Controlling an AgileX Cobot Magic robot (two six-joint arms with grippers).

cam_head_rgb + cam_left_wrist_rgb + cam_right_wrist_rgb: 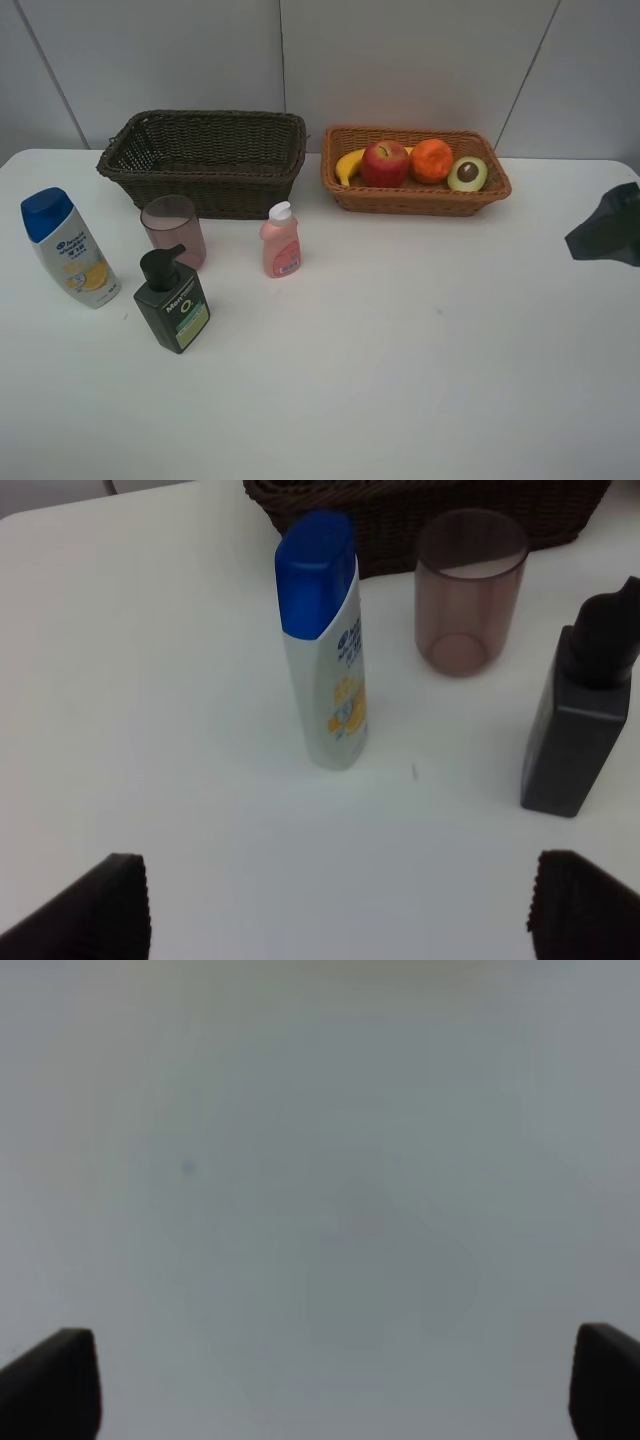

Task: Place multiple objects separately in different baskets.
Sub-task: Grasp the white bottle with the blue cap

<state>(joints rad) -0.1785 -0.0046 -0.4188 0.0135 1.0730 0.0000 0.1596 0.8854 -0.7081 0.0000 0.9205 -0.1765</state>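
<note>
The dark brown basket [200, 186] stands empty at the back left. The light orange-tan basket [415, 204] at the back right holds the banana [349, 164], apple [384, 164], orange [431, 160] and avocado half [467, 174]. On the table in front of the dark basket stand the shampoo bottle [68, 250], pink cup [174, 232], dark pump bottle [171, 300] and small pink bottle [281, 241]. My left gripper [340, 910] is open and empty, a short way from the shampoo bottle [325, 645], with the cup [468, 590] and pump bottle [578, 735] beside it. My right gripper [330, 1385] is open over bare table and shows at the right edge of the high view [590, 238].
The white table [400, 340] meets a grey panelled wall [400, 60] just behind the baskets. The dark basket's wall [400, 515] shows behind the bottle and cup in the left wrist view. The left arm is out of the high view.
</note>
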